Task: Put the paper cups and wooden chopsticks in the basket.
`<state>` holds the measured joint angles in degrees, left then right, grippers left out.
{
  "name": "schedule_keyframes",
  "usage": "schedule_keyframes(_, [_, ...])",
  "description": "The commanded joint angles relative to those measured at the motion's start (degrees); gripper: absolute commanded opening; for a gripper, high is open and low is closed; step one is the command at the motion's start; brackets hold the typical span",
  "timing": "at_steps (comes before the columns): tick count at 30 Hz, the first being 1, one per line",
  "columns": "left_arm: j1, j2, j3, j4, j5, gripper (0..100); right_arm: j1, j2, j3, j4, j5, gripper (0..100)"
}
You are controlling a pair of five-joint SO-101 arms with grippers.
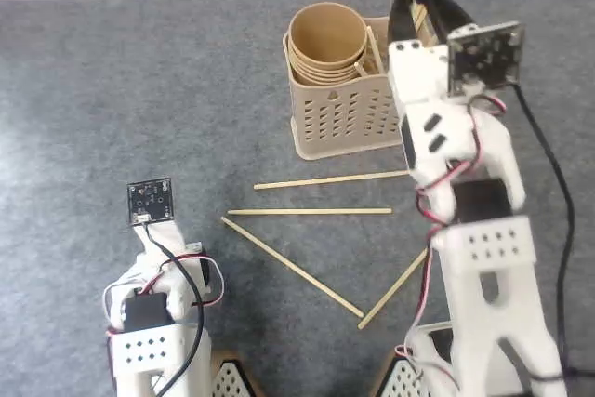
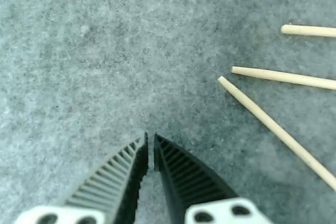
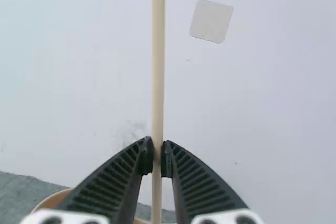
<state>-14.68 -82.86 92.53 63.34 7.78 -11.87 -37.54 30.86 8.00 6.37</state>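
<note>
Right wrist view: right hand (image 3: 156, 156) clamped on 1 chopstick (image 3: 158, 51), held upright over the basket (image 1: 339, 116).

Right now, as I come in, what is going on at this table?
The right arm's end effector is shut on one wooden chopstick, held upright above the basket. A stack of paper cups sits in the basket. Four more chopsticks lie on the grey mat in front of it. The left arm's end effector is shut and empty, low over the mat near their ends.

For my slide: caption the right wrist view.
Right gripper shut on a wooden chopstick before a white wall.
</note>
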Motion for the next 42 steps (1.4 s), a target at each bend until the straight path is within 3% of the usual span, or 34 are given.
schedule_keyframes(1, [0.2, -0.7, -0.2, -0.6, -0.3, 1, 0.8, 6.0, -0.9, -8.0, -0.7, 0.7])
schedule_keyframes(7, [0.2, -0.7, -0.2, -0.6, -0.3, 1, 0.7, 18.9, -1.9, -18.7, -0.9, 0.7])
schedule_keyframes(15, [0.2, -0.7, -0.2, -0.6, -0.3, 1, 2.8, 24.0, -3.0, -12.6, -0.5, 1.6])
schedule_keyframes(21, [0.2, -0.7, -0.2, -0.6, -0.3, 1, 2.3, 17.1, -3.1, -2.9, -0.6, 28.3])
schedule_keyframes(26, [0.2, -0.7, -0.2, -0.6, -0.3, 1, 2.9, 10.4, -3.2, 1.3, -0.4, 21.1])
schedule_keyframes(30, [0.2, -0.7, -0.2, -0.7, -0.3, 1, 3.9, 2.5, -3.1, 12.9, 6.2, 19.7])
schedule_keyframes(37, [0.4, -0.7, 0.3, -3.3, -0.3, 1, 0.5, -3.0, -2.9, 46.0, 25.7, 19.5])
schedule_keyframes(42, [0.6, -0.7, 0.3, -4.0, -0.3, 1, -1.5, -3.5, -2.9, 58.9, 33.1, 19.4])
